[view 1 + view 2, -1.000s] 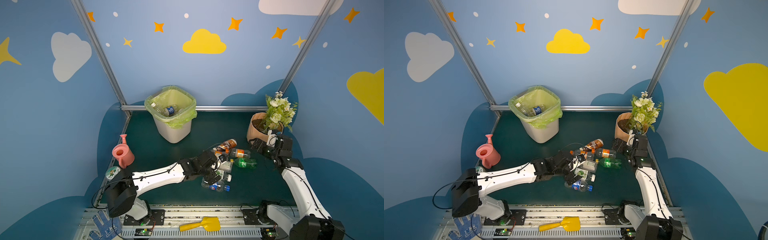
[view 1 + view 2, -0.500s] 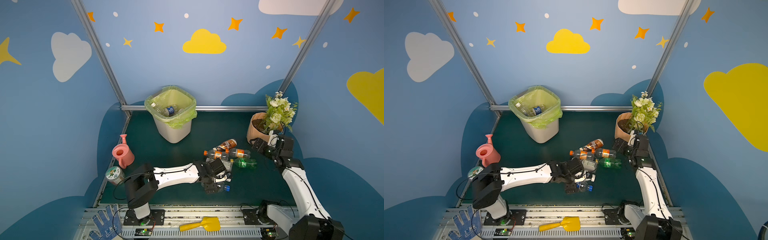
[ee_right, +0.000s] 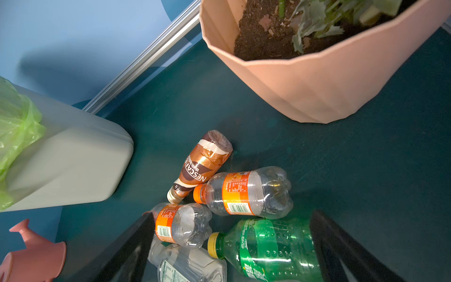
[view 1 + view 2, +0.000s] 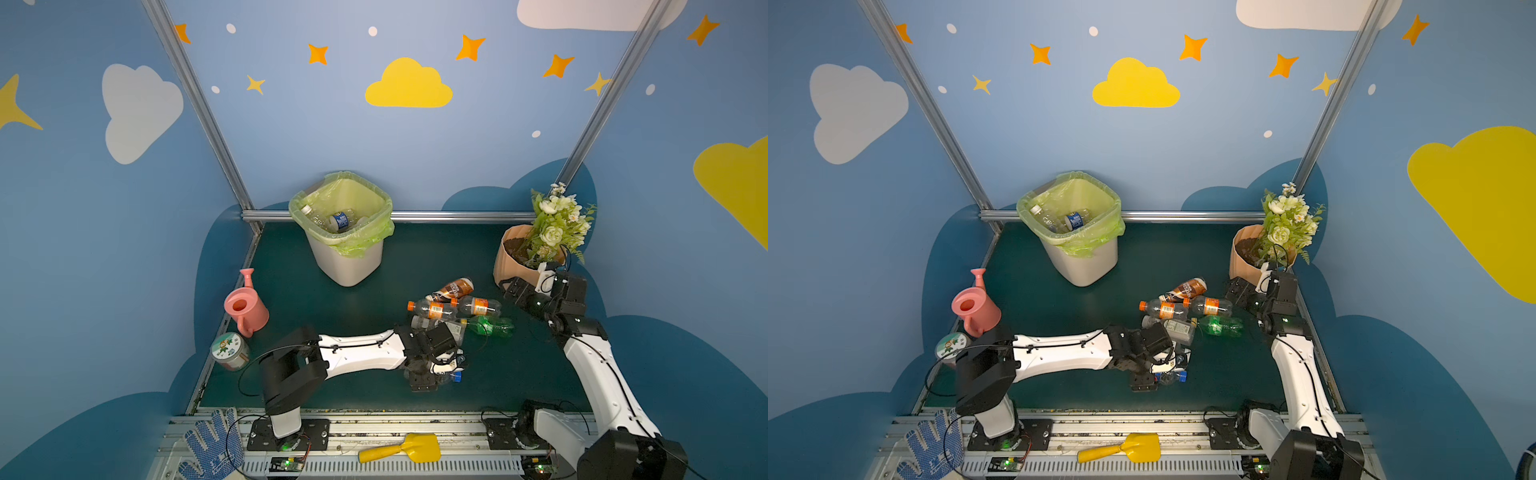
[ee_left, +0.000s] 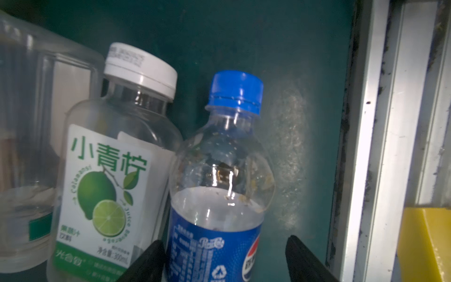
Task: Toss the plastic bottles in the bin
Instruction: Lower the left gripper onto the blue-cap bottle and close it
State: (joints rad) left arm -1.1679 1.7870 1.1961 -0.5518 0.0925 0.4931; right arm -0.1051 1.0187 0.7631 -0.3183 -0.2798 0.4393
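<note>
top views: high front, facing down, whole bench shared | left wrist: close on Pepsi bottle | right wrist: farther, over bottle pile

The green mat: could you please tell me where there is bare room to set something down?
Bare: between the bin and the watering can; between the bin and the flowerpot. Crowded: the plastic bottles piled right of centre, near the flowerpot.

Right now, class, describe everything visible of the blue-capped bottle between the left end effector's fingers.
The blue-capped bottle is clear plastic, seemingly empty, with a ribbed blue cap, a rounded shoulder flecked with residue and a blue Pepsi label. It lies on the green mat, touching the lime-label bottle beside it. The left end effector straddles its label, jaws open: one finger looks against it, the other apart.
</note>
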